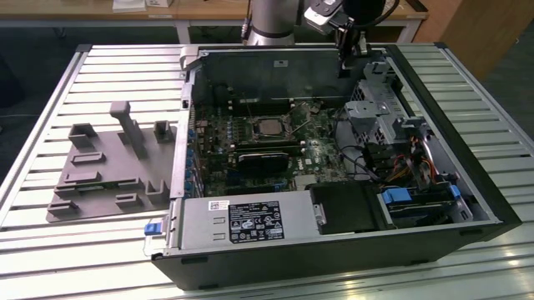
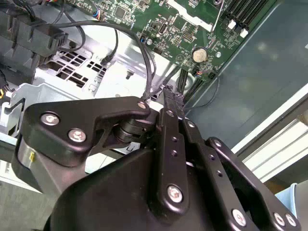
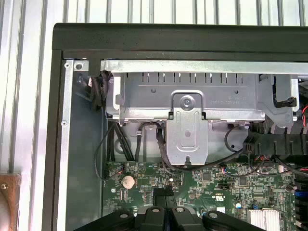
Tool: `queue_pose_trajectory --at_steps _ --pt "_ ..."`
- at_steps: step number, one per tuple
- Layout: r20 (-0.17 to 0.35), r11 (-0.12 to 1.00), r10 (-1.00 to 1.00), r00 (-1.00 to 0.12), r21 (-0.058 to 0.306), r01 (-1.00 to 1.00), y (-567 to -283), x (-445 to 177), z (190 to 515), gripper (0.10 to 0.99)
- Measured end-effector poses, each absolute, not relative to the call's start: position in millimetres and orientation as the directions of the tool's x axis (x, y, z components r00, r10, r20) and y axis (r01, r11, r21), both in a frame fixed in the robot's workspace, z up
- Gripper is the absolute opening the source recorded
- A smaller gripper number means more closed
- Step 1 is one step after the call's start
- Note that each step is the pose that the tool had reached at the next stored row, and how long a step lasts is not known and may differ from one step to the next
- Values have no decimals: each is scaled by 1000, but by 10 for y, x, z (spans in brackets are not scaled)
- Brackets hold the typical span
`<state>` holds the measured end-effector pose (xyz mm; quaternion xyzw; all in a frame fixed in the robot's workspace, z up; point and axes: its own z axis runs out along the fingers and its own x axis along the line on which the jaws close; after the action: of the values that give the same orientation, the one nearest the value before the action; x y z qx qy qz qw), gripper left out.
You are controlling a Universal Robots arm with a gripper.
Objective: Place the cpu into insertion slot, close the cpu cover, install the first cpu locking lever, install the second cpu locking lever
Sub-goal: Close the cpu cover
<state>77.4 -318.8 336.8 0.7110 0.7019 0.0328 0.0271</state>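
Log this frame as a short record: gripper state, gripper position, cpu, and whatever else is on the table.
gripper: shut, nothing seen between the fingers
gripper position: over a corner of the open computer case, apart from the cpu
cpu: lying in the insertion slot, among green circuit board
beside case: grey fixture tray on the exterior view's left
support: slatted table

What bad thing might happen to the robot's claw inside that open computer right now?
The claw hangs near loose black cables, so a sideways move might snag one. The metal drive cage stands close in front of it, and a bump there could knock the claw off course. The green circuit board lies beneath, so pushing down could scratch it.
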Motion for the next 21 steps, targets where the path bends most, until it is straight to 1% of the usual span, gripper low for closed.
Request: queue_pose_trajectory --at_steps 14,21 --pt "9 -13 1000 13 81 997 -3188 785 3352 102" --pt "9 -13 1000 12 78 997 -3188 785 3291 102"
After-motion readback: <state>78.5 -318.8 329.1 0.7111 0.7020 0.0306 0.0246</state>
